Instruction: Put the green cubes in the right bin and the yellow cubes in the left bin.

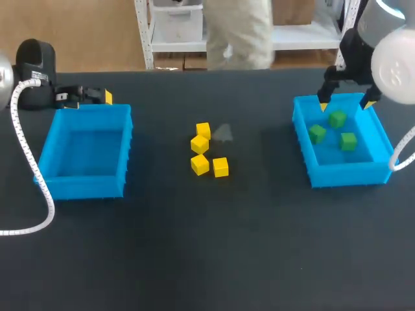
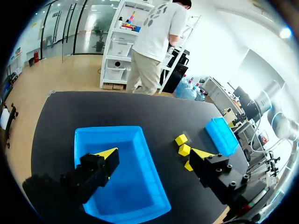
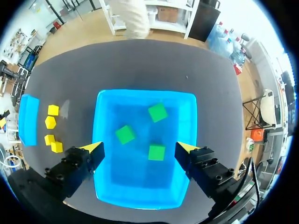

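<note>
Several yellow cubes [image 1: 203, 130] [image 2: 181, 139] [image 3: 50, 122] lie in a loose cluster at the table's middle. Three green cubes [image 1: 337, 118] [image 3: 125, 134] rest inside the blue right bin [image 1: 343, 173] [image 3: 145, 93]. My right gripper [image 1: 346, 102] [image 3: 139, 148] hangs open over that bin's far part, its fingers apart above the green cubes and holding nothing. The blue left bin [image 1: 84, 149] [image 2: 117, 172] has nothing in it. My left gripper [image 1: 104, 97] [image 2: 154, 154] stands open at that bin's far edge, with nothing between its fingers.
A white coiled cable [image 1: 29, 162] runs down along the left bin's outer side. The dark table [image 1: 207, 259] stretches wide in front of the bins and cubes. The right bin [image 2: 222, 135] shows beyond the cubes in the left wrist view.
</note>
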